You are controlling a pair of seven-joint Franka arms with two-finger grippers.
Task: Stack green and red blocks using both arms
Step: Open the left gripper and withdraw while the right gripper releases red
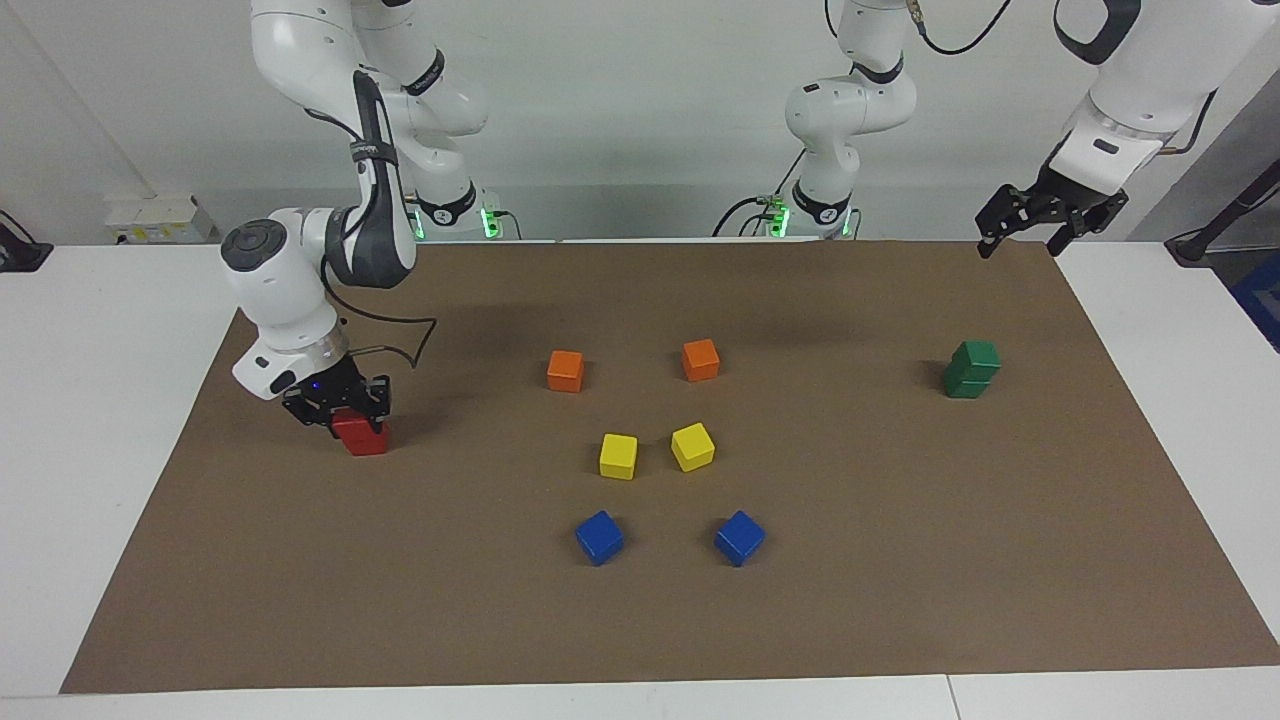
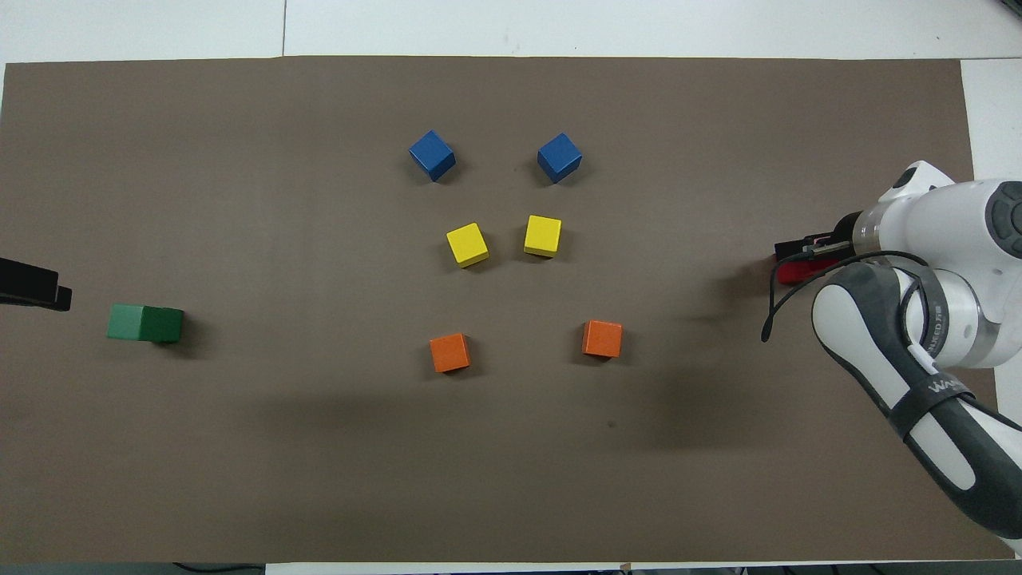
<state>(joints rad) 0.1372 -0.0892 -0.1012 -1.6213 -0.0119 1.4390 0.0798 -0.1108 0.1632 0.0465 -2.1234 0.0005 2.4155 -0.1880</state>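
Observation:
Two dark green blocks (image 1: 970,369) stand stacked on the brown mat at the left arm's end; the stack also shows in the overhead view (image 2: 145,323). My left gripper (image 1: 1020,242) is open and empty, raised high over the mat's left side; only its black tip shows in the overhead view (image 2: 32,286). Two red blocks (image 1: 364,438) stand stacked at the right arm's end, partly covered in the overhead view (image 2: 794,273). My right gripper (image 1: 337,408) sits low around the top red block, jaws apart, and also shows in the overhead view (image 2: 802,251).
In the middle of the mat (image 1: 900,560) lie two orange cubes (image 1: 565,370) (image 1: 700,359), two yellow cubes (image 1: 618,455) (image 1: 692,446) and two blue cubes (image 1: 599,537) (image 1: 739,537), the blue ones farthest from the robots.

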